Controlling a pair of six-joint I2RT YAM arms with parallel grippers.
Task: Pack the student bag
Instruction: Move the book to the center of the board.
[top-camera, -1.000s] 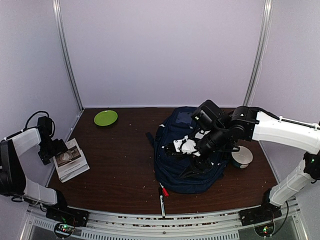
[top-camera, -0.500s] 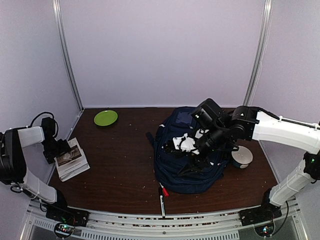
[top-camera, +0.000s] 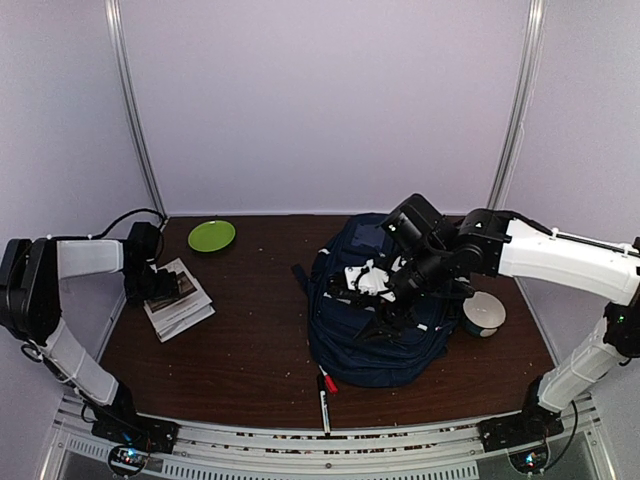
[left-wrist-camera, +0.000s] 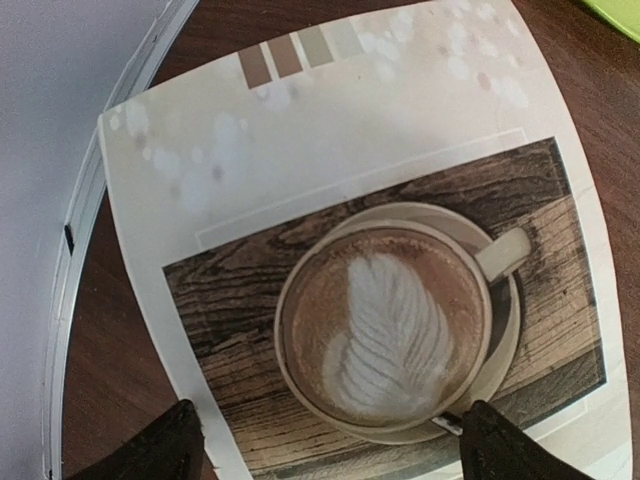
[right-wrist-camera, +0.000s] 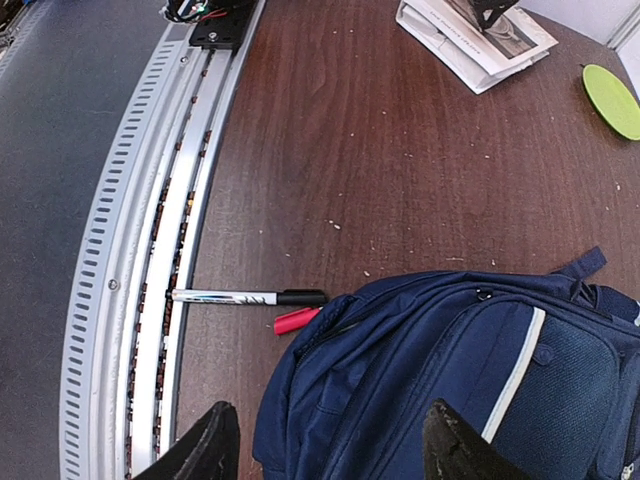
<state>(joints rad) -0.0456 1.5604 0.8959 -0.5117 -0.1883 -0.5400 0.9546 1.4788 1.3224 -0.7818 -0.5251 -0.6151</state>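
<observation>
The student bag, a navy backpack with a white stripe, lies flat at the table's middle; it fills the lower right of the right wrist view. My right gripper hovers open over the bag's top, and between its fingers I see only bag fabric. A booklet with a coffee-cup photo lies at the left. My left gripper stands open on it, its dark fingertips spread to either side of the printed cup.
A black-capped white marker and a red marker lie by the bag's near edge, close to the metal rail. A green plate sits at the back left, and a white bowl stands right of the bag.
My left arm swung right and away from the near edge, and the booklet slid and turned with it. The right gripper shifted slightly toward the back over the bag.
</observation>
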